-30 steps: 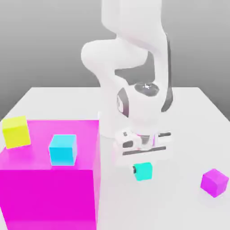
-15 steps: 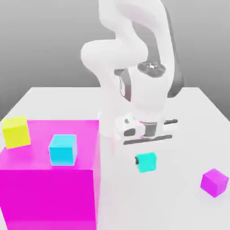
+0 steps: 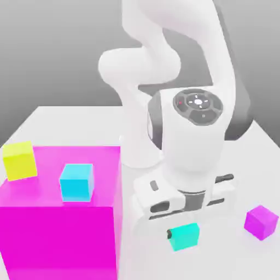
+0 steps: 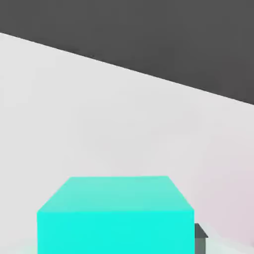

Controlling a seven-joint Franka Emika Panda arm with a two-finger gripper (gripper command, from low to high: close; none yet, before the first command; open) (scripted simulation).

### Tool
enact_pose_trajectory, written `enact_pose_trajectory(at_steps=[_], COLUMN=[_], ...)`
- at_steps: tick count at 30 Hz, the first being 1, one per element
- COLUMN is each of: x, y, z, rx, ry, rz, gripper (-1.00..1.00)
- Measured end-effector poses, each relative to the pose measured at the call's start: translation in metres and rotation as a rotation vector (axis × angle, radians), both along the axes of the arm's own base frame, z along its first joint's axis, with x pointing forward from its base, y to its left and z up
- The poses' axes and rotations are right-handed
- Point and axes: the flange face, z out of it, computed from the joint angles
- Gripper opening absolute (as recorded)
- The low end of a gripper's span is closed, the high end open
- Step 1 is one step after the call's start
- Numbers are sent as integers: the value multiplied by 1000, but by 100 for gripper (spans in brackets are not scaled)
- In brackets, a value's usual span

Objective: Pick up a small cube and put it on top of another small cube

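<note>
On the exterior view's left sits a huge magenta block (image 3: 60, 219) with flat, smooth sides. A yellow cube (image 3: 20, 160) and a sky-blue cube (image 3: 76, 182) rest on top of it. Going right, the white arm's gripper (image 3: 183, 234) grips the small teal cube (image 3: 184, 237), one finger pressed on each side. The cube is right under the hand, above the white table (image 3: 65, 120), and I cannot tell if it touches it. It looks light, hard and smooth, maybe a bit slippery, so flat opposite sides are the best place to squeeze. Farthest right, a tiny purple cube (image 3: 261, 222) sits alone on the table, probably the one to stack on.
</note>
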Motion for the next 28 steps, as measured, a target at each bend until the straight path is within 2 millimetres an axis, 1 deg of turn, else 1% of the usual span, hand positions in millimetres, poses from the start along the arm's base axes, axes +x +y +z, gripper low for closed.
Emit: enact_pose_trajectory(at_steps=[2,4,5,6,8,9,10,11,12,13,18,19,20,22,23,28], x=[18,27,27,24,6,-8,-27,-48,-58,-60,-110,-118,-121,-123,-125,-125], y=[-25,-71,-96,-126,-200,-238,-272,-301,-304,-291,-293,-294,-294,-294,-294,-294], z=[28,69,89,109,154,179,199,208,212,214,211,206,196,169,154,154], rx=[6,16,20,24,29,32,33,32,32,33,10,5,2,0,-1,-1], ry=[-4,-19,-26,-34,-50,-58,-66,-75,-85,-94,-152,-162,-167,-171,-172,-172], rz=[21,39,43,38,13,6,-6,-50,-37,4,12,11,11,11,10,10], gripper=[-100,-100,-100,-100,-100,-100,-100,-100,-100,-100,-100,-100,-100,-100,100,100])
